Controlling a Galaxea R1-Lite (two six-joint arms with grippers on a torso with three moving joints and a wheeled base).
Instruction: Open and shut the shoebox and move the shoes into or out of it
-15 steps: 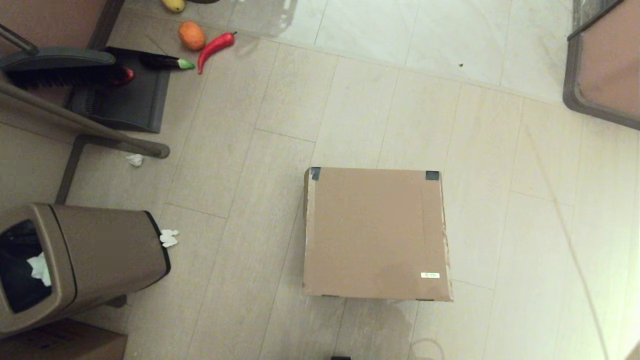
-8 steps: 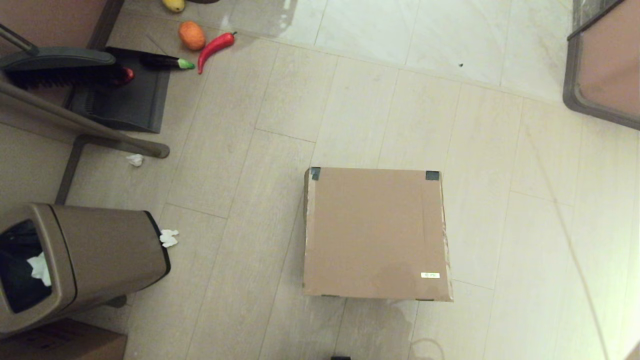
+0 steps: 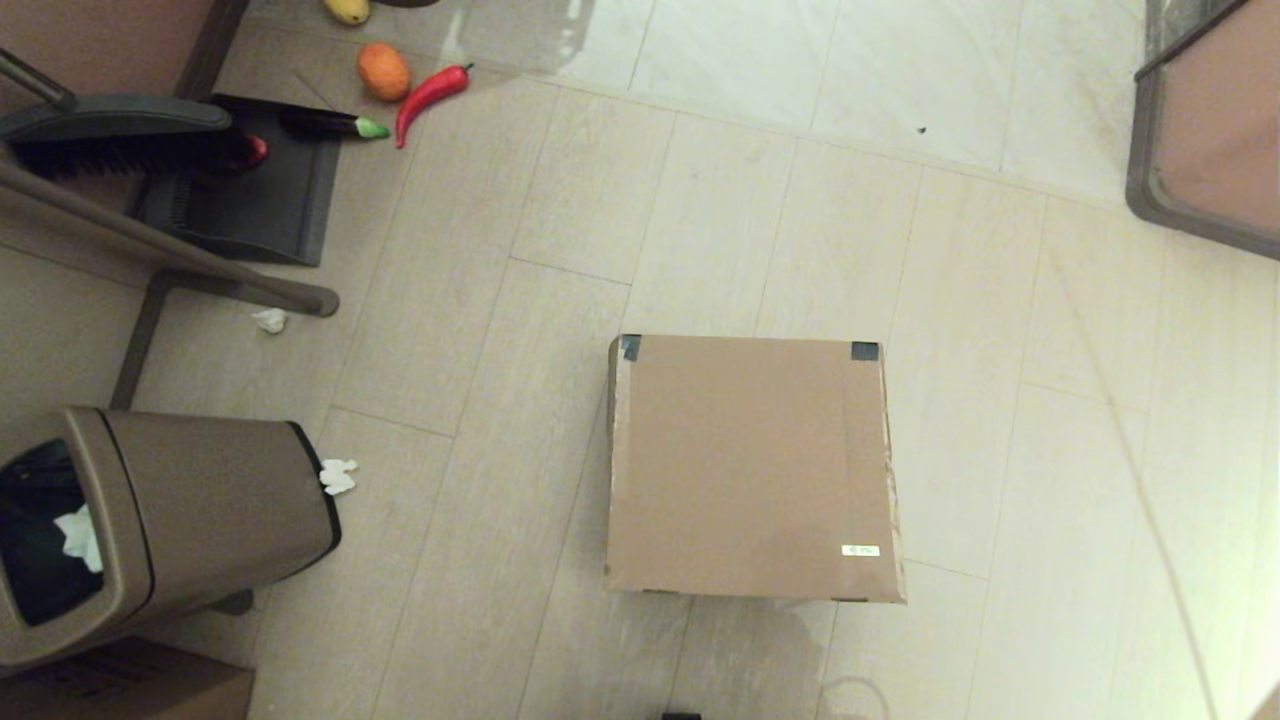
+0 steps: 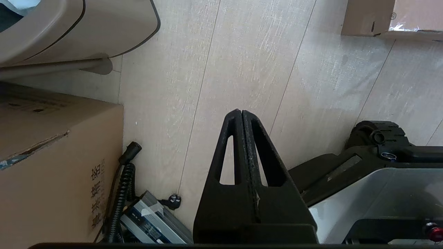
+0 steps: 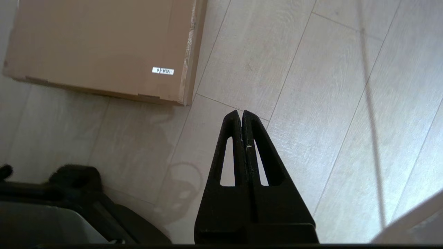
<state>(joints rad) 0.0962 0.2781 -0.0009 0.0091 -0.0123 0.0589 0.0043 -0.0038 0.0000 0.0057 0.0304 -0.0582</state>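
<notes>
The shoebox [image 3: 750,465] sits on the floor in the middle of the head view, its flap lid down flat, dark tape at the two far corners and a small white sticker [image 3: 860,550] near the front right. The same shoebox [image 5: 100,46] shows in the right wrist view. The shoes are hidden. Neither arm appears in the head view. My left gripper [image 4: 241,112] hangs shut and empty over bare floor near the robot's base. My right gripper [image 5: 241,112] is shut and empty too, over the floor beside the box's front right corner.
A brown waste bin [image 3: 170,515] stands at the left with tissue scraps [image 3: 338,476] beside it. A darker printed cardboard box [image 4: 52,166] and cables lie by the base. A dustpan and brush [image 3: 200,160], toy vegetables [image 3: 430,92] and furniture legs [image 3: 150,250] are at the back left.
</notes>
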